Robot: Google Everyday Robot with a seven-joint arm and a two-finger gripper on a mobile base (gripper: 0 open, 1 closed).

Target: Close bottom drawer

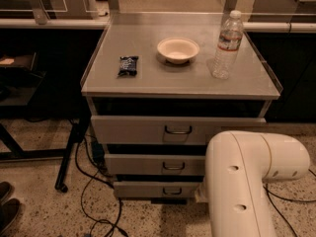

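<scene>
At the foot of the grey cabinet (148, 85): bottom drawer (143, 189), the lowest and narrowest front of three. Its small dark wire handle (172, 191) is centred, and its right end is hidden behind my arm. How far it stands out I cannot judge from above.

Item: my arm (247, 181), white, its thick link bent low at the lower right, in front of the drawer stack. I judge it is set there to reach the low front for a push.

Item: my gripper, mostly hidden behind the arm, just showing at its left edge; open or closed, I cannot tell.

On top, well away from the job: bowl (178, 49), upright water bottle (224, 46), dark packet (128, 65).
</scene>
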